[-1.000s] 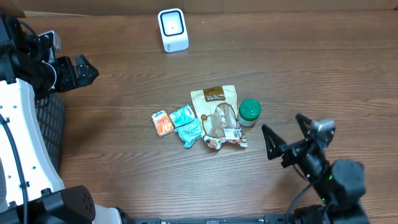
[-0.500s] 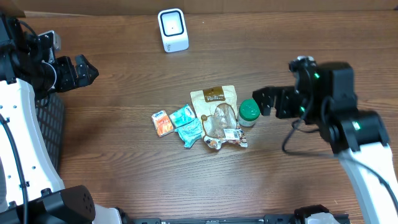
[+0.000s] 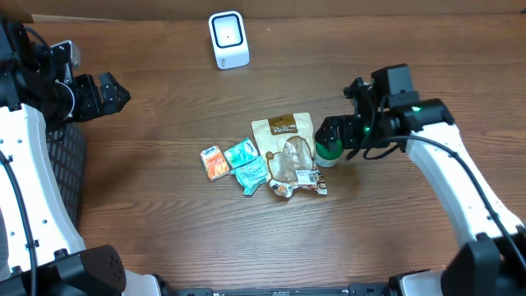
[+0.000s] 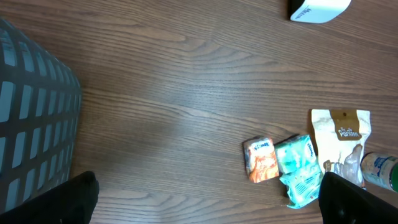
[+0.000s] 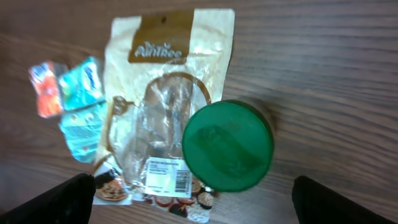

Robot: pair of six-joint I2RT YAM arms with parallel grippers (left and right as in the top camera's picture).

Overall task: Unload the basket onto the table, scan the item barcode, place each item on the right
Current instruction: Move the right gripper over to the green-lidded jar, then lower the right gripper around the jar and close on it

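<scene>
While the right gripper (image 5: 202, 199) is hanging above it with both fingers spread wide and closing on nothing, the green-lidded jar (image 5: 227, 145) is standing upright at centre right of the right wrist frame. Its long axis is pointing straight at the lens, so only the round lid is showing there. The left wrist view is giving what that one cannot: at its lower right edge the jar's pale side is peeking in.

Just left of the jar, the tan pouch (image 5: 168, 93) is lying flat, its length running top to bottom, brand header uppermost and a barcode label (image 5: 168, 175) near its lower end. The overhead view is showing the white scanner (image 3: 228, 39), at upper middle, well apart from the jar. The left gripper (image 3: 115, 92) is hovering at the left edge, fingers also spread.
</scene>
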